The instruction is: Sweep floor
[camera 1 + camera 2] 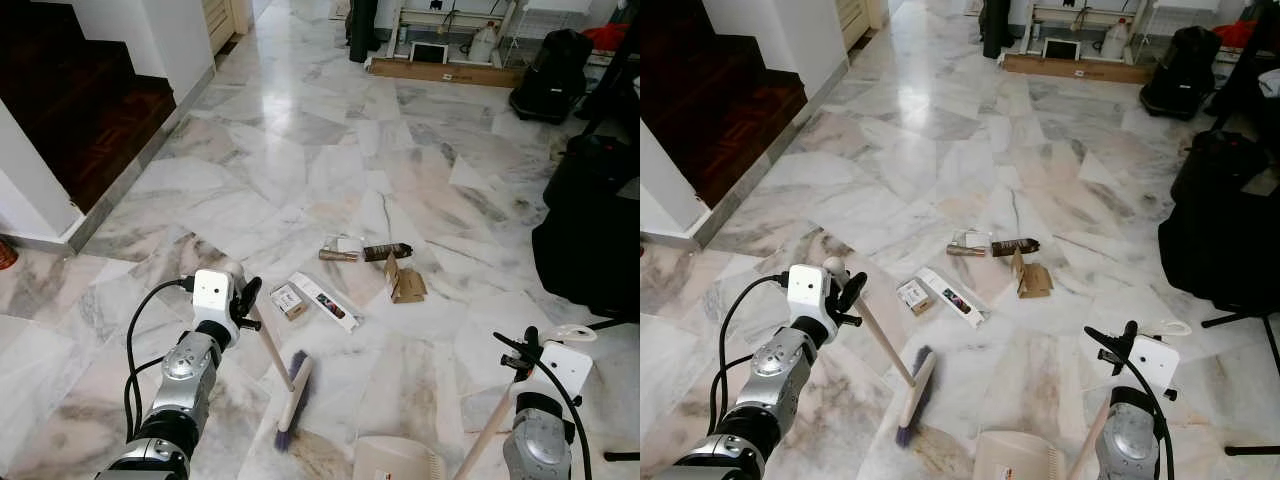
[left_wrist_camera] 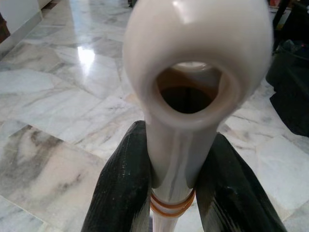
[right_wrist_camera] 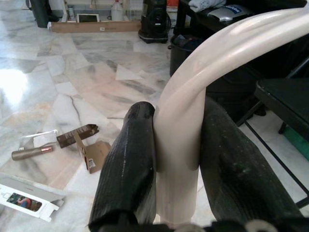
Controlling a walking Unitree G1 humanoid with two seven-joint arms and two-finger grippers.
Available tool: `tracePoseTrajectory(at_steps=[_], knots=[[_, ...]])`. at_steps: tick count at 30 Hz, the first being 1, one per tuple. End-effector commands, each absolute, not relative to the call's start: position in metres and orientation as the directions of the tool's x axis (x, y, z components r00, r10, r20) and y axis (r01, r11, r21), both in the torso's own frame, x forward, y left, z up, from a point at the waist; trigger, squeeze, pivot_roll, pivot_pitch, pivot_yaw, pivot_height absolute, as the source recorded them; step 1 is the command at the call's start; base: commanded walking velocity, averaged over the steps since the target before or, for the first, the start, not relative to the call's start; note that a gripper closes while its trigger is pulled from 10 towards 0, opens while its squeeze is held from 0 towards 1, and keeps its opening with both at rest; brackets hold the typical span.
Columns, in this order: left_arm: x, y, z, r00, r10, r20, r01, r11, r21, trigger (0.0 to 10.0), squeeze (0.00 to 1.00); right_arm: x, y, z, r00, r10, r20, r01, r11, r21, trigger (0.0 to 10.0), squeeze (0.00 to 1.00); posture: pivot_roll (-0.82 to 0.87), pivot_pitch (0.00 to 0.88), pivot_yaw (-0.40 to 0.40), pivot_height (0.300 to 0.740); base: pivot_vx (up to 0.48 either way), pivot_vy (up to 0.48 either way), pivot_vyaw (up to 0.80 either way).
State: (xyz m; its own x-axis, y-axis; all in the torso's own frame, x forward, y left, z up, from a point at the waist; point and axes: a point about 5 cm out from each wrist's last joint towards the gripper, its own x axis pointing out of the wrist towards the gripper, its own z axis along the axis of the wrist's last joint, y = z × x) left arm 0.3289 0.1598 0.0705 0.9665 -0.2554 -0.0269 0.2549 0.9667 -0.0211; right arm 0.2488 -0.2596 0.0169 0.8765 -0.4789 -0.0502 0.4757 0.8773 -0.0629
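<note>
Two claws are at work, each closed on a handle. The left claw clamps the broom near its cream top end; the bristle head rests on the marble floor below and right of it. The right claw pinches the dustpan handle. Ahead of both lie scattered wrappers and a cardboard scrap.

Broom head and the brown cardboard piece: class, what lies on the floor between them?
In the left eye view, a long white box lies between the broom head and the cardboard piece.
</note>
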Motion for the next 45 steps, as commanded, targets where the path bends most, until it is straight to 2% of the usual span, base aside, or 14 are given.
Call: tracePoseTrajectory(at_steps=[1,13,21,45], knots=[[0.339,0.177,0.092,0.985,-0.173,0.015,0.171,0.981,0.090,10.0,0.00,0.287,-0.241,0.099,0.944,-0.284,0.168,0.279,0.959,0.054,10.0,0.00,-0.01,0.059,-0.010,0.740,0.000,0.000,0.00],[0.337,0.185,0.092,0.987,-0.157,0.023,0.154,0.983,0.095,10.0,0.00,0.288,-0.244,0.103,0.941,-0.282,0.186,0.279,0.959,0.043,10.0,0.00,0.00,0.051,-0.008,0.740,0.000,0.000,0.00],[0.337,0.189,0.090,0.990,-0.142,0.004,0.141,0.987,0.081,10.0,0.00,0.280,-0.257,0.089,0.928,-0.347,0.134,0.344,0.938,0.045,10.0,0.00,0.00,0.072,-0.004,0.740,0.000,0.000,0.00],[0.341,0.184,0.096,0.989,-0.145,0.023,0.143,0.988,0.065,10.0,0.00,0.285,-0.255,0.096,0.926,-0.342,0.159,0.342,0.939,0.029,10.0,0.00,0.00,0.076,0.004,0.740,0.000,0.000,0.00]])
